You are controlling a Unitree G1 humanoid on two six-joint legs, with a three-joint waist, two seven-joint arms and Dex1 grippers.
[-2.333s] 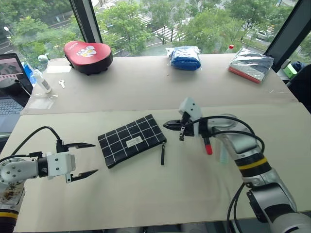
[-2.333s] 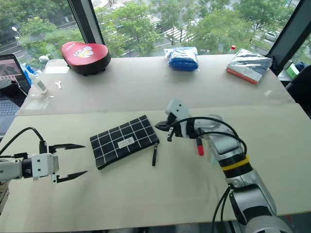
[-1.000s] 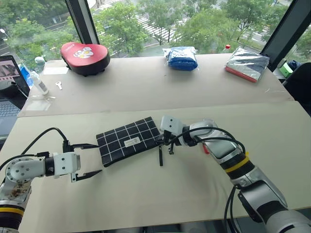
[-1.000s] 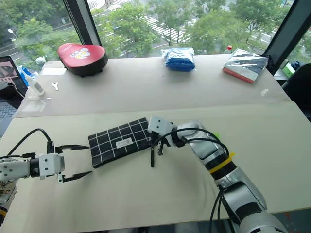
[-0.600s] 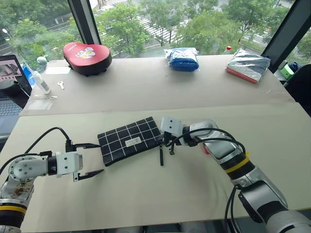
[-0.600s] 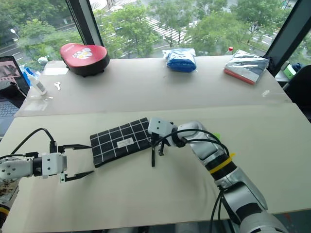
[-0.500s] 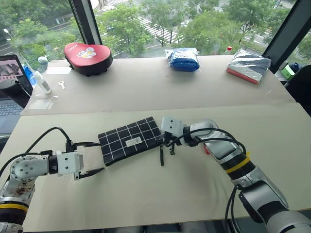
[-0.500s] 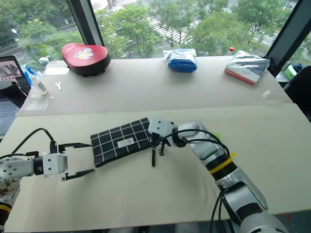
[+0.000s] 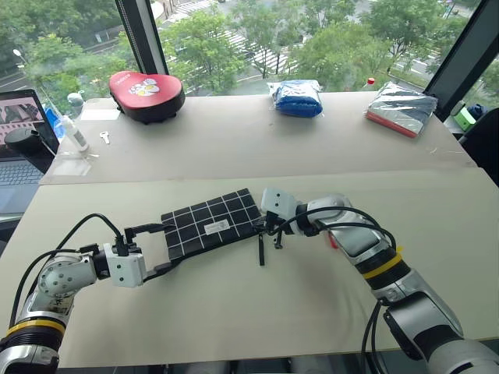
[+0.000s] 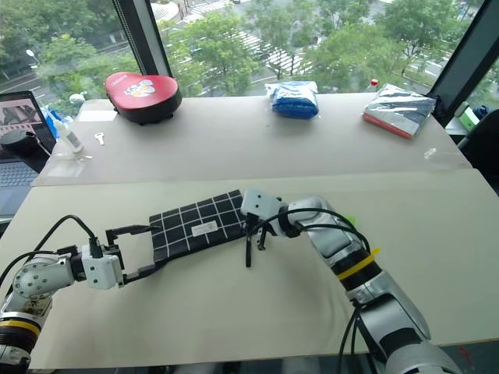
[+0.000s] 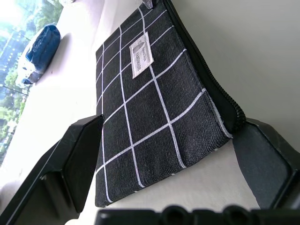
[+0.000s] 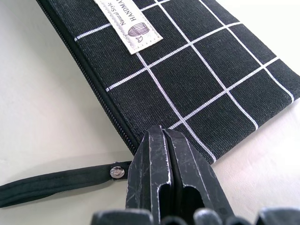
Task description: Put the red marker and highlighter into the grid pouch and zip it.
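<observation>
Grid pouch [image 12: 197,70]: white label [image 12: 129,26] reads "HANDMA…" and "Natural Style", bird-cage emblem alongside. Red heart-shaped case [image 9: 146,84] at 11 o'clock: white lettering, illegible.

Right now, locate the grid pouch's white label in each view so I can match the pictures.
Left eye view: white label at mid-pouch, toward the near long edge.
Right eye view: label at the same spot on the grid pouch.
Left wrist view: label on the far half of the pouch.
Right wrist view: label at the far side of the panel.
Shared landmark: the zipper pull strap.
</observation>
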